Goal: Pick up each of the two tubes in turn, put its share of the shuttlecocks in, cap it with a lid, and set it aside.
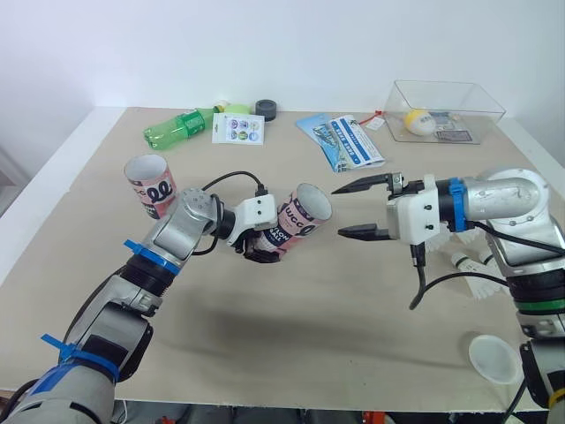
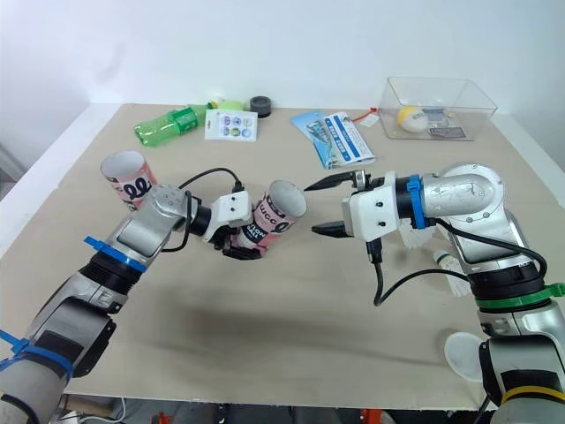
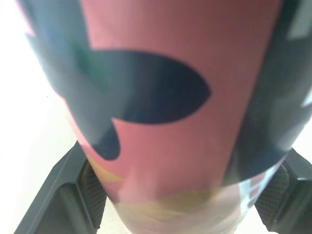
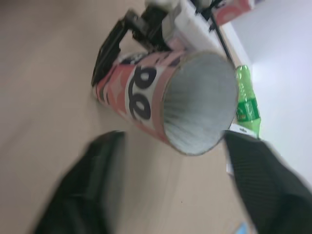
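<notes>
My left gripper (image 1: 261, 246) is shut on a pink printed tube (image 1: 297, 223), which it holds tilted above the table with its open mouth (image 4: 199, 103) facing my right gripper (image 1: 350, 210). That gripper is open, with nothing between its fingers (image 4: 265, 185), a short way from the mouth. The inside of the tube looks empty. In the left wrist view the tube (image 3: 170, 117) sits between both pads (image 3: 80, 192). A second tube (image 1: 150, 184) stands upright at the left. White shuttlecocks (image 1: 472, 262) lie behind my right forearm, partly hidden. A white lid (image 1: 494, 358) lies near the front right edge.
Along the back of the table lie a green bottle (image 1: 181, 126), a sticker card (image 1: 238, 128), a black tape roll (image 1: 267, 109) and blue leaflets (image 1: 340, 141). A clear box (image 1: 490, 106) holding a yellow ball (image 1: 419, 121) stands at the back right.
</notes>
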Robot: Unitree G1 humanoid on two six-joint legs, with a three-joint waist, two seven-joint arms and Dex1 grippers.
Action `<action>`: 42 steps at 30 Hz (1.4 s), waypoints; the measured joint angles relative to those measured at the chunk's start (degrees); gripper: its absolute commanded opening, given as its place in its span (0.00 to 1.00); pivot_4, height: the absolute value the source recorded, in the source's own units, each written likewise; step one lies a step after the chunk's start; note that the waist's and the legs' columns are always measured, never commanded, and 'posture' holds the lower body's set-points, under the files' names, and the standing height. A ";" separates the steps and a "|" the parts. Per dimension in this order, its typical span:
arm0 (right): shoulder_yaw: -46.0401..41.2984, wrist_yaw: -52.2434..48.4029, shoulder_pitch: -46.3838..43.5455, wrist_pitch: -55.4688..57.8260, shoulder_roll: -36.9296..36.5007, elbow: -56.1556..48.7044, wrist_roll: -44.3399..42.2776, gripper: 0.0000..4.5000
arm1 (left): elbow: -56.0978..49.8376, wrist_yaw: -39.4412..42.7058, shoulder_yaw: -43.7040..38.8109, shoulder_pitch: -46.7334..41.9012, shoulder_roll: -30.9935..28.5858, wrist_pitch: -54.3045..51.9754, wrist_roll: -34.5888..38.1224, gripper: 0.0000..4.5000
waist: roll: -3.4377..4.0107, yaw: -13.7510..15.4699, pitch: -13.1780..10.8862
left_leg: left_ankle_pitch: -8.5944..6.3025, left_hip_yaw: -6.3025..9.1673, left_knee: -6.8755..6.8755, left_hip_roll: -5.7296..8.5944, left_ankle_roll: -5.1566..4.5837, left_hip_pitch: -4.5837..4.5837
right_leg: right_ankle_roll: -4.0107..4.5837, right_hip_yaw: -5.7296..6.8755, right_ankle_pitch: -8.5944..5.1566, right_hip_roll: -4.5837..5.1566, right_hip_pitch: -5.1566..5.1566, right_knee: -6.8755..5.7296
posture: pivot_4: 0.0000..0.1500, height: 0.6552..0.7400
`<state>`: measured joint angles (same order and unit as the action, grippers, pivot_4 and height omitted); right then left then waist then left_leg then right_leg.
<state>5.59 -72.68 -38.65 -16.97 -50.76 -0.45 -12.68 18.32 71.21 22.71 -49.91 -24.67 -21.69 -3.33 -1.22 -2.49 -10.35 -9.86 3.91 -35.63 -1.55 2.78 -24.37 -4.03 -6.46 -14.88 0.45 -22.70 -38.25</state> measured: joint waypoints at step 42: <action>-40.54 28.92 53.35 40.13 13.73 -8.05 -20.06 0.97 | -1.64 -0.91 0.02 2.32 1.54 0.34 -0.17 0.78 | 0.42 0.49 0.33 | -0.07 0.02 0.00 0.25 -0.03 0.13 | 0.05 0.01 -0.37 0.21 0.38 0.17 | 1.00 1.00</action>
<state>-34.95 -43.76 14.70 23.16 -37.03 -8.50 -32.74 16.68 70.31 22.73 -47.59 -23.13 -21.35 -3.50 -0.80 -2.00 -10.02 -9.92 3.93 -35.63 -1.30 2.75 -24.24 -3.98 -6.45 -15.25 0.66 -22.32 -38.08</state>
